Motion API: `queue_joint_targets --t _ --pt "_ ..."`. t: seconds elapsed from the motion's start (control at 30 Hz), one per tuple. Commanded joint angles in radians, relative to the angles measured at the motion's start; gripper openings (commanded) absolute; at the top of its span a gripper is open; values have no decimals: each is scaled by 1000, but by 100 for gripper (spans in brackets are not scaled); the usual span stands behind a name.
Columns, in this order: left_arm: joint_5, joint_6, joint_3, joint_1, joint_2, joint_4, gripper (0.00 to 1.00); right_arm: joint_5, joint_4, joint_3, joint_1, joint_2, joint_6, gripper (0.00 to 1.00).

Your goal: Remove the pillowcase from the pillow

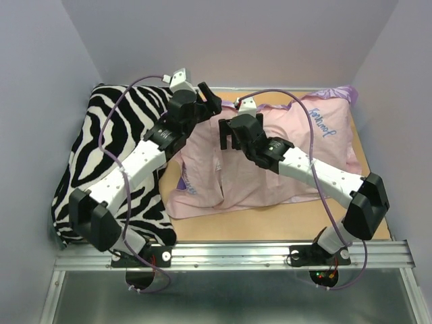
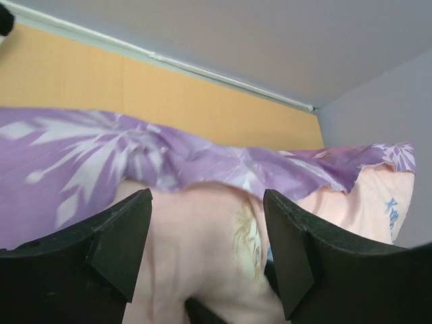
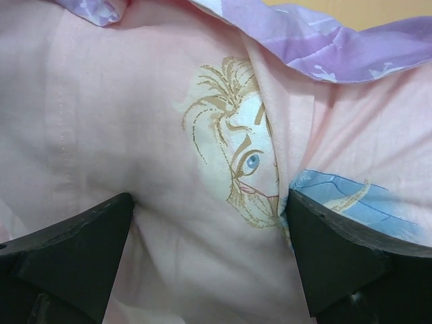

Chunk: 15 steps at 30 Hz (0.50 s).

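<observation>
My left pincer and right pincer gape wide above the pink pillowcase, gripping nothing; only the top view shows the zebra cushion

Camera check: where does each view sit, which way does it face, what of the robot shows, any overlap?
Top external: above and behind the bases, looking down at the table; both arms, left tool and right tool at the pillowcase.
Left wrist: high, facing the back wall across the pillowcase; its two open fingers.
Right wrist: close over the pink side, facing the blonde print; its open fingers.
Shared: both wrist views catch that print.
</observation>
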Motion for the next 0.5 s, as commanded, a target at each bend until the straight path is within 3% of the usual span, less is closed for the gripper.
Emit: queue_joint_targets --t 0.0,0.23,0.47 --pt "-84 -6 -104 -3 -113 -15 78 136 25 -40 18 36 22 98" --pt "-87 -71 -360 -84 -272 2 78 152 26 42 6 67 -32 98" --pt "-82 -79 -489 -154 -352 37 77 97 26 57 -33 79 -23 98"
